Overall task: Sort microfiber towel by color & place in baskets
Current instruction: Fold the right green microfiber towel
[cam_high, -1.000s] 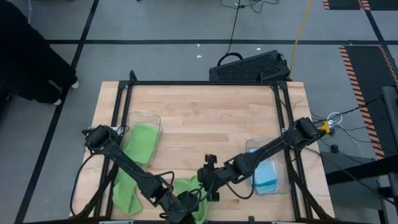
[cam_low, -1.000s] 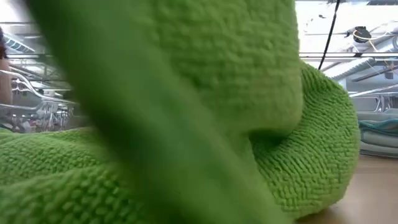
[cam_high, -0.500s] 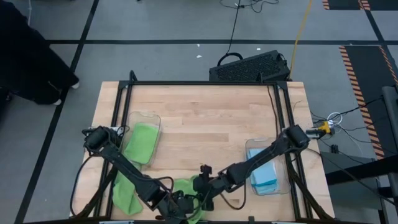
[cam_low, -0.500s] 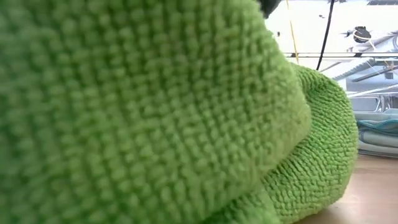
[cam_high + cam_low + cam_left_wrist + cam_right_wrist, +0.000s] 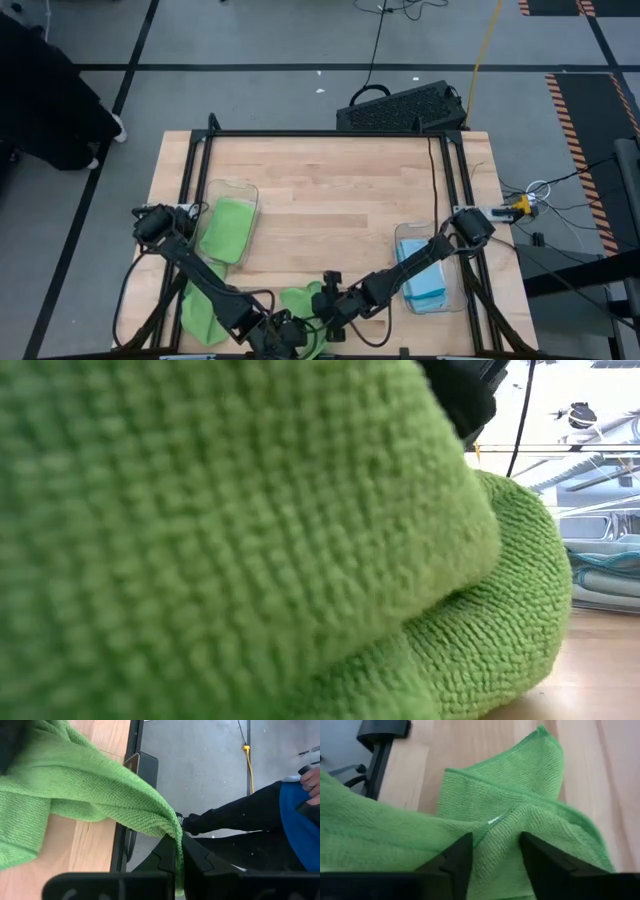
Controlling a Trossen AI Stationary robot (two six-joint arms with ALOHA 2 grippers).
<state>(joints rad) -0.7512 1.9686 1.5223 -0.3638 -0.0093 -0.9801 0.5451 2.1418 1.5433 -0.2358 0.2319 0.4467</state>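
Towel look: lime green microfiber towel [image 5: 510,825], looped weave, crumpled.
Towel place: at table [image 5: 340,200] front edge.
Left gripper [image 5: 177,857]: clamped on towel's corner.
Right gripper [image 5: 495,852]: fingers parted, straddling a fold.

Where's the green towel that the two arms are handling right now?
In the high view, the green towel lies bunched at the table's near edge, about midway across, between the left gripper and the right gripper.
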